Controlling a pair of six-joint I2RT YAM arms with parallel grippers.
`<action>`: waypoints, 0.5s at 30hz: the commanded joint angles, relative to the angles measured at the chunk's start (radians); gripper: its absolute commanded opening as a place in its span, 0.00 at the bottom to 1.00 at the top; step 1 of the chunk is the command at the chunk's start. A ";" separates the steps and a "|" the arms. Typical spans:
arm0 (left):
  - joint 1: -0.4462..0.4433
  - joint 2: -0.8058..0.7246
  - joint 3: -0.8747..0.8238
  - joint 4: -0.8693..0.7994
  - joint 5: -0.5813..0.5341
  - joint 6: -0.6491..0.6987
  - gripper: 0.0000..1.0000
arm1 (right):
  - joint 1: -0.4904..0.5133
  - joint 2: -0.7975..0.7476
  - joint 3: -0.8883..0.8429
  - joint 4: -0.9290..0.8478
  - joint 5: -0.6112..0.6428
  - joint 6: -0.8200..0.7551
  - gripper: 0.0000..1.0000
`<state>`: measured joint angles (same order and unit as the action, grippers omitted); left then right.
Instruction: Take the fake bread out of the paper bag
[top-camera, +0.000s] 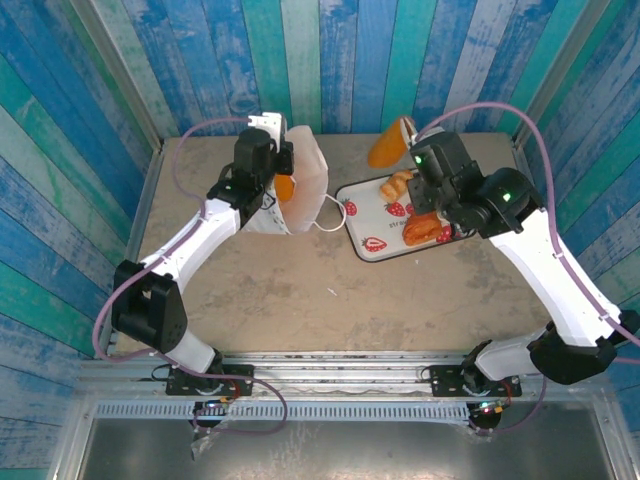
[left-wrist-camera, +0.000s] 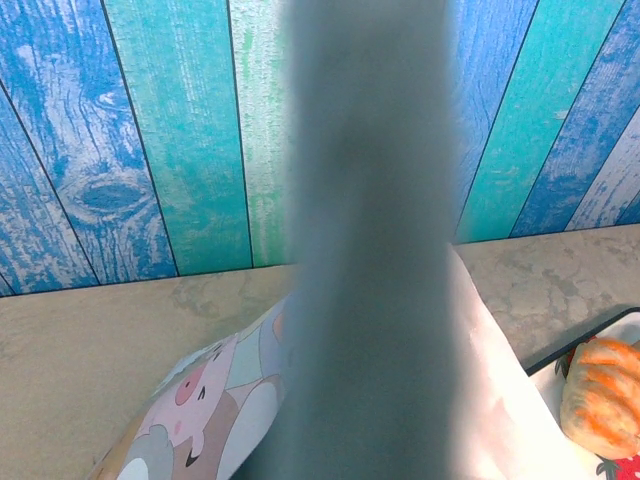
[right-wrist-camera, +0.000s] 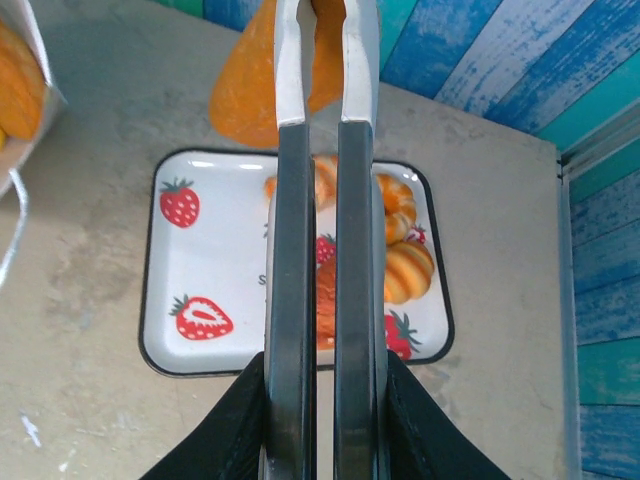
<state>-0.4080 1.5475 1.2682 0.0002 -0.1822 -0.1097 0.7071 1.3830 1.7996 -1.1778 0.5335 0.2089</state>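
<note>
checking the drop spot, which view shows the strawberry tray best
The right wrist view: the strawberry tray lies nearly whole below, all four corners visible, the right gripper's fingers crossing its middle. From the top external view the right arm covers part; the left wrist view catches one corner.

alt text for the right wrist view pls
The right gripper points up the frame, its fingers shut on an orange loaf, with a white strawberry-printed tray below holding golden pastries. An edge of the paper bag shows at upper left, over the beige table.
</note>
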 joint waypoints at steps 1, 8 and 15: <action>0.002 -0.053 -0.023 -0.013 -0.003 -0.007 0.00 | 0.000 -0.004 -0.023 -0.003 0.078 0.012 0.00; 0.001 -0.044 -0.017 -0.010 0.018 -0.016 0.00 | -0.002 -0.006 -0.091 -0.038 0.140 0.034 0.01; 0.001 -0.044 -0.017 -0.007 0.031 -0.025 0.00 | -0.026 -0.006 -0.143 -0.040 0.155 0.044 0.01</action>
<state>-0.4080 1.5475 1.2678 0.0010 -0.1616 -0.1211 0.6949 1.3830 1.6676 -1.2304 0.6319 0.2283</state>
